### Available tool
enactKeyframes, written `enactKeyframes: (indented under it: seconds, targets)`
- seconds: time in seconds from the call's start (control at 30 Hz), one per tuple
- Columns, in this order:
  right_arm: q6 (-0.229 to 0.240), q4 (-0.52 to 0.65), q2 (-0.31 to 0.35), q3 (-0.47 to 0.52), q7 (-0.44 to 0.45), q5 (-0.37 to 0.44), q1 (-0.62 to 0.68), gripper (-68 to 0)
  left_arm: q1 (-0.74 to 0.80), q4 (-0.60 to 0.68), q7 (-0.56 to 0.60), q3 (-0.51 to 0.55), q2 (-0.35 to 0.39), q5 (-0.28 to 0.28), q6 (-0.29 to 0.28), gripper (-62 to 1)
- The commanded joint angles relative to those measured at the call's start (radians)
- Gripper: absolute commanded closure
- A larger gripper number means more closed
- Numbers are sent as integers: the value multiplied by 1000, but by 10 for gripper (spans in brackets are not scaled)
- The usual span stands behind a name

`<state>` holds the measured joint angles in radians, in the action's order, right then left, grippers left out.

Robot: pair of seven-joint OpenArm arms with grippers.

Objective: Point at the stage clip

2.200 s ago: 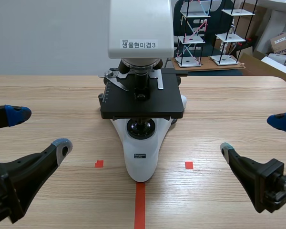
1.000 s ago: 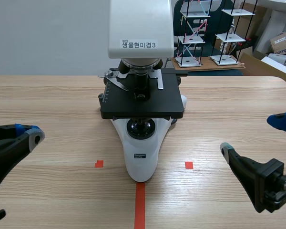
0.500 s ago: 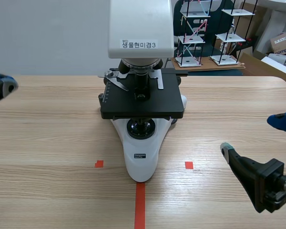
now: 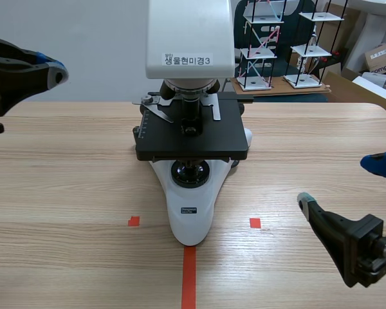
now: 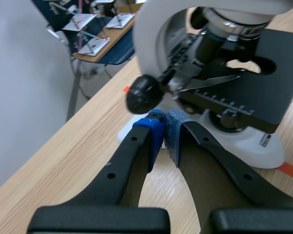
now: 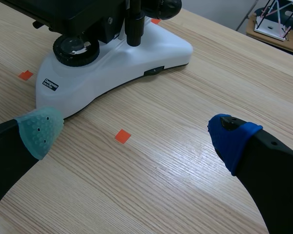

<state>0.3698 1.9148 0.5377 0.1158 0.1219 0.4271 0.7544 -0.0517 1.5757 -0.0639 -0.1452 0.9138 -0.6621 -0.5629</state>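
- Left gripper (image 4: 50,69): upper left of the scene view, raised above the table (image 4: 64,180), pads pressed together with nothing between them. The left wrist view confirms the fingers (image 5: 156,127) meet tip to tip.
- Right gripper (image 4: 342,183): lower right of the scene view, fingers spread wide and holding nothing, well apart from the microscope (image 4: 192,212).
- Stage clip (image 4: 156,108): thin silver arm lying on the black stage (image 4: 193,138), upper centre of the scene view, left of the objective (image 5: 212,46). In the left wrist view, the clip (image 5: 205,83) lies ahead of the closed fingertips, to the right of a black knob (image 5: 142,94).
- Risk 1: the knob sits just ahead and to the left of the fingertips, with the clip off to the right. A straight advance would likely strike it or read as pointing at the knob.
- Risk 2: the clip looks thin and springy. Overshoot on approach could bend it or push it across the stage.
- Risk 3: the objective hangs close above the clip, so a high entry could knock the lens.
- Risk 4: stopping short leaves the target ambiguous between clip, stage scale and knob.
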Motion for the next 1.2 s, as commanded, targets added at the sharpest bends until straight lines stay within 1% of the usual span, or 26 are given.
enactKeyframes:
  seconds: [0.0,0.13,0.27,0.37,0.67,1.17]
  targets:
    - [-4,12,2,8,14,4,-4,-679,-34,7,0,-13,-14,-8,-2,-27]
    - [-4,12,2,8,14,4,-4,-679,-102,7,-70,-82,-57,-7,-2,-27]
    - [-4,12,2,8,14,3,-4,-679,-118,7,-71,-117,-85,-7,-2,-27]
    - [-4,12,2,8,14,4,-4,-679,-117,7,-71,-129,-92,0,-2,-27]
    - [-4,12,2,8,14,4,-4,-679,-117,7,-92,-130,-93,0,-2,-27]
    - [-4,12,2,8,14,3,-4,-679,-117,-23,-90,-130,-94,0,-2,-27]
